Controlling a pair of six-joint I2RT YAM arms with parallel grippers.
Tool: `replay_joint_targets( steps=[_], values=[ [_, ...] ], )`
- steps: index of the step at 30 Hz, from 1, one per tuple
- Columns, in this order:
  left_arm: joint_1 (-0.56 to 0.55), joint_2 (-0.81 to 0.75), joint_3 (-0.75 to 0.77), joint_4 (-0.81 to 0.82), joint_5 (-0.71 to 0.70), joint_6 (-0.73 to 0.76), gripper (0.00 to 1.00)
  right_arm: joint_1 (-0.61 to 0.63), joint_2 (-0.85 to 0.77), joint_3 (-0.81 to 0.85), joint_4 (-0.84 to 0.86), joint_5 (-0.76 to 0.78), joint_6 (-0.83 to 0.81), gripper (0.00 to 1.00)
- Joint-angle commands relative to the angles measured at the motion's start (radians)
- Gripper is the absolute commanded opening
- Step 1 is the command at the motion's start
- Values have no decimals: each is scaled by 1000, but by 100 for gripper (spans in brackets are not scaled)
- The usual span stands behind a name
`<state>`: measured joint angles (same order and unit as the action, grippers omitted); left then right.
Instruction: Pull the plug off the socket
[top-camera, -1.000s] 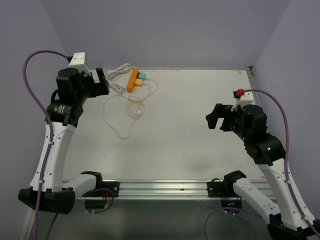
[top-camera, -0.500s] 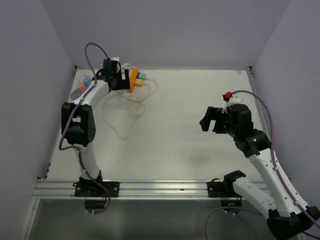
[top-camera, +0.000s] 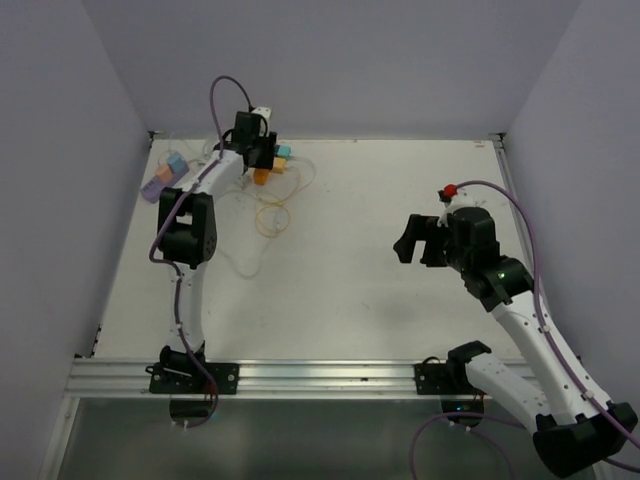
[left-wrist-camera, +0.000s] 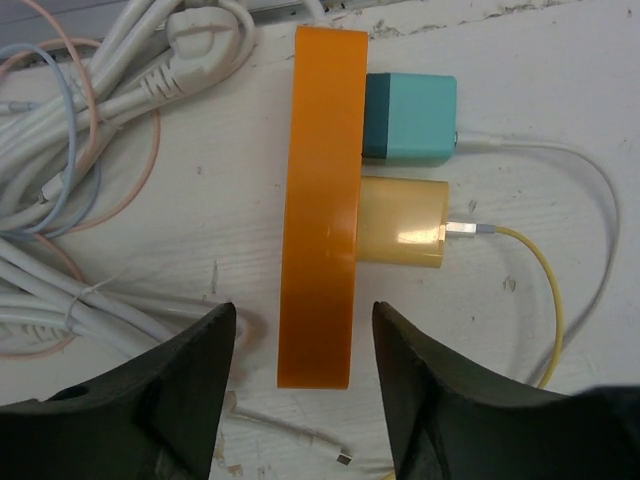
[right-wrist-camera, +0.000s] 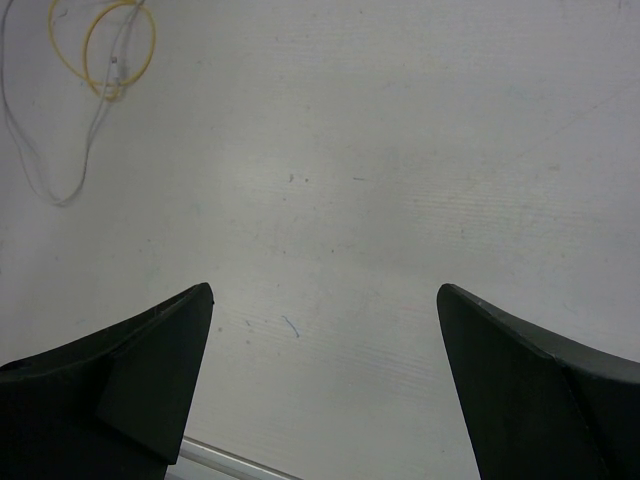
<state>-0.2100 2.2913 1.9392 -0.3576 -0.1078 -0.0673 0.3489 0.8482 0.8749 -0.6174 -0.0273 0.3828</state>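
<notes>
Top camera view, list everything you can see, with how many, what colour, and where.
orange rectangular plastic socket strip: one, orange, back of table, left of centre
teal square plug: one, teal, in the strip's side, white lead
yellow cylindrical plug: one, yellow, beside the teal one, yellow lead
thick white cord bundle: one, white, left of the strip
small pastel objects: several, purple and light blue, far left edge
white table: one, white
left tool: one, black, open astride the strip's end
right tool: one, black, open over the table's right half
</notes>
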Motion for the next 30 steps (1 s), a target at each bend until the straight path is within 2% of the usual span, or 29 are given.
replay_joint_targets(
  steps=[1, 2, 3, 4, 12, 20, 25, 26, 27, 28, 30],
  values=[
    [-3, 42, 30, 54, 22, 40, 57, 4, 11, -7, 36, -28, 7, 99],
    [-3, 46, 29, 55, 23, 40, 54, 4, 14, -8, 36, -28, 7, 99],
    [-3, 53, 27, 57, 23, 43, 46, 5, 17, -8, 36, -26, 7, 99],
    [-3, 57, 27, 57, 23, 44, 45, 4, 18, -7, 38, -26, 7, 99],
    [-3, 86, 29, 52, -7, 63, 49, 4, 37, -2, 41, -36, 5, 99],
    [-3, 128, 56, 49, -4, 61, 43, 4, 48, 16, 34, -48, -4, 99],
    [-3, 146, 61, 48, 19, 61, 31, 5, 52, 15, 35, -57, -4, 99],
    [-3, 148, 60, 45, 34, 61, 26, 4, 54, 15, 35, -54, -5, 99],
    [-3, 146, 58, 43, 48, 63, 14, 4, 55, 16, 36, -57, -4, 99],
    [-3, 140, 49, 43, 63, 63, 8, 4, 57, 19, 38, -60, -5, 99],
    [-3, 99, -12, 83, 127, 43, 0, 4, 58, 29, 38, -72, -5, 99]
  ],
)
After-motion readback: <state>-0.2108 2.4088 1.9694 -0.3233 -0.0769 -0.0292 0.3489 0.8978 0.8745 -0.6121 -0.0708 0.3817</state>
